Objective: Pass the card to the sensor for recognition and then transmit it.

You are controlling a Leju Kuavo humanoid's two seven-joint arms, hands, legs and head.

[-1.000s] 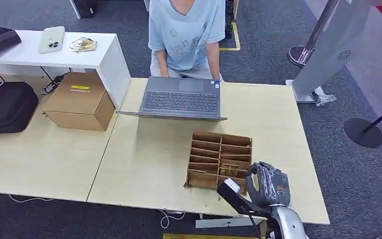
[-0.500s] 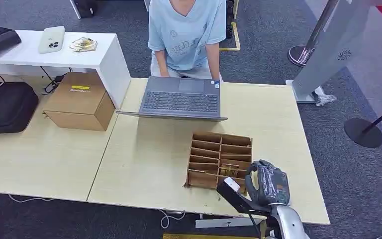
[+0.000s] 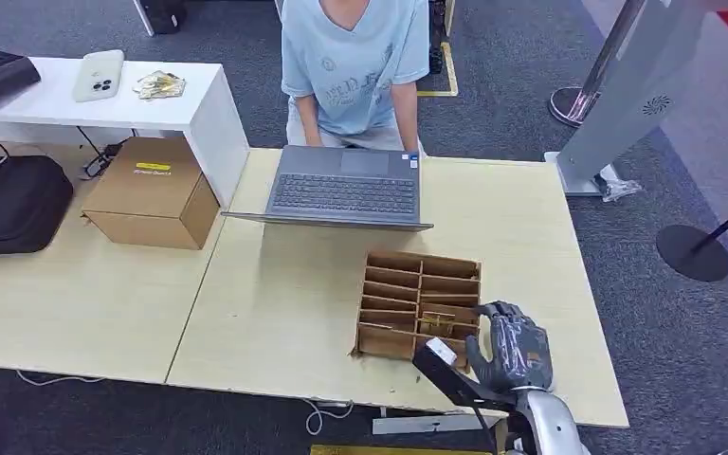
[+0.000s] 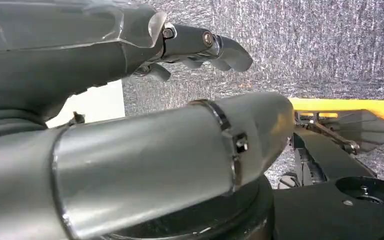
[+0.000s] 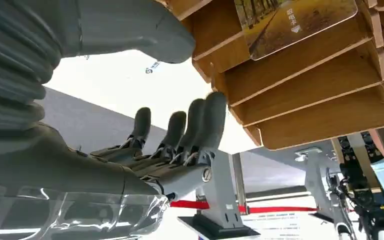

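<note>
The task is at its first stage: the card (image 5: pixel 294 22) sits in a compartment of the cardboard divider box (image 3: pixel 419 305), not yet picked up, and both the pass to the sensor and the handover remain to be done. The right hand (image 3: pixel 513 353) rests at the near right corner of the box on the surface (image 3: pixel 275 303); its fingers (image 5: pixel 200 125) are half bent, slightly apart and hold nothing. The card lies just beyond the fingertips, across a cardboard partition, with no contact visible. The left hand (image 4: pixel 130 45) hangs above the carpet with its fingers loosely extended and nothing in them. The card face shows a tree-lined avenue in autumn colours and a short line of Chinese characters with an arrow mark; the characters are too small to read reliably. A cardboard carton (image 3: pixel 150 192) carries a yellow label, illegible.
</note>
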